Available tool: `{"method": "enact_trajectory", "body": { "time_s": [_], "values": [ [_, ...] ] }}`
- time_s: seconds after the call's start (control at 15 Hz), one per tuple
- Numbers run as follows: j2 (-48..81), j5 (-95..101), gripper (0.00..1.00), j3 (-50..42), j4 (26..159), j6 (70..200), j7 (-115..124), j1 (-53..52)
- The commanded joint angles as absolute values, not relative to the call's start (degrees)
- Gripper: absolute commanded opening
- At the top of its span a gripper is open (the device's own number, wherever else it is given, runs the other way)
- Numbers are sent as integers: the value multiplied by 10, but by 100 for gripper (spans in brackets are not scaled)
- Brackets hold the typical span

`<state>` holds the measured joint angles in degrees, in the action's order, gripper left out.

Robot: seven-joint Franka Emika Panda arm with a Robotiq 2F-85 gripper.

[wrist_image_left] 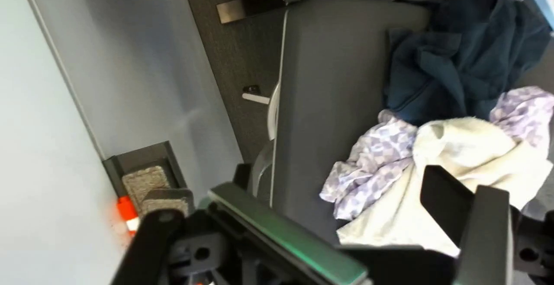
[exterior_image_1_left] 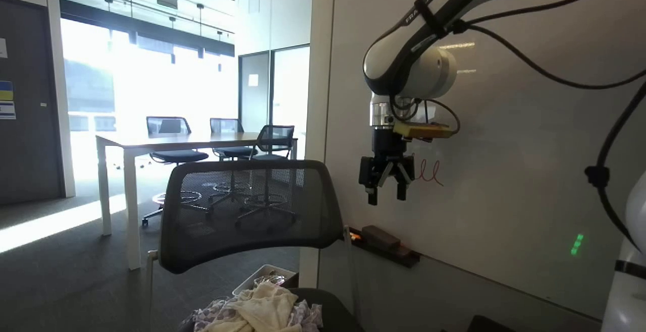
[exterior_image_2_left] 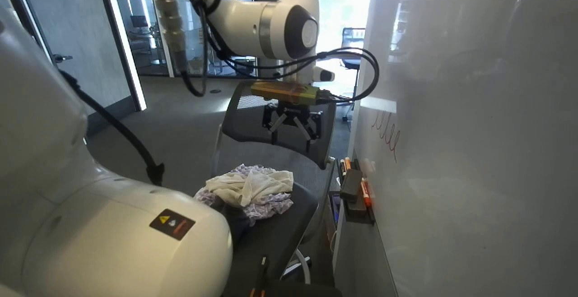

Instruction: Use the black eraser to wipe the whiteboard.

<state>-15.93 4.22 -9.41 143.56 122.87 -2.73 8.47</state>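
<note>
In both exterior views we saw the gripper (exterior_image_1_left: 387, 197) hanging beside the whiteboard (exterior_image_1_left: 504, 185), its jaws spread apart. The black eraser (exterior_image_2_left: 351, 184) lay on the dark ledge (exterior_image_2_left: 359, 218) along the board's lower edge, below the gripper's height, partly covering a second block (exterior_image_2_left: 356, 206) (in the wrist view, both blocks looked brownish to us). An orange-red marker (exterior_image_2_left: 366, 193) sat between eraser and board. We noted a red scribble (exterior_image_2_left: 386, 133) higher up, and crumpled cloths (exterior_image_2_left: 250, 188) on the chair (exterior_image_2_left: 282, 238).
</note>
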Motion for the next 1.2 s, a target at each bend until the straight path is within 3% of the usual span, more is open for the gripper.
{"method": "enact_trajectory", "body": {
  "time_s": [0.0,0.6,1.13],
  "values": [
    [-62,52,100,-123,1360,1266,-73,107],
    [-15,31,100,-131,1327,1251,-99,115],
    [30,-76,100,-140,1347,1322,-80,139]
  ]
}}
